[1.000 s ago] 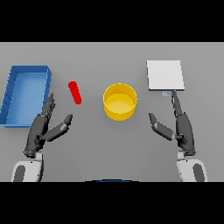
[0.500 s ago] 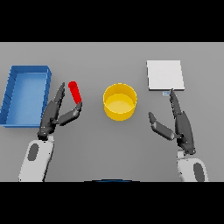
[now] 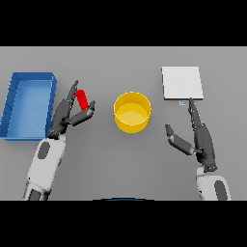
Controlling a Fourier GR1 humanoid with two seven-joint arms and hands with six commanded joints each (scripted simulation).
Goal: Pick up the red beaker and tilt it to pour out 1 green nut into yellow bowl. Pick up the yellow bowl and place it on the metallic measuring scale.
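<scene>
- Fingers and thumb of the left hand (image 3: 67, 116) sit spread either side of the red beaker (image 3: 82, 100), not clamped.
- Beaker's long axis runs toward the far edge, leaning left, left of the yellow bowl (image 3: 131, 112).
- Right hand (image 3: 200, 137) rests relaxed near the metallic measuring scale (image 3: 181, 83).

A plain grey table (image 3: 120, 169) stretches out flat in front of me. On its left side sits a shallow blue rectangular tray (image 3: 14, 99) with raised walls. Just right of the tray lies a small red cylindrical beaker (image 3: 82, 99). Near the middle stands a round yellow bowl (image 3: 132, 112). Far right, well apart from the bowl, rests a flat square metallic measuring scale (image 3: 181, 83).
</scene>
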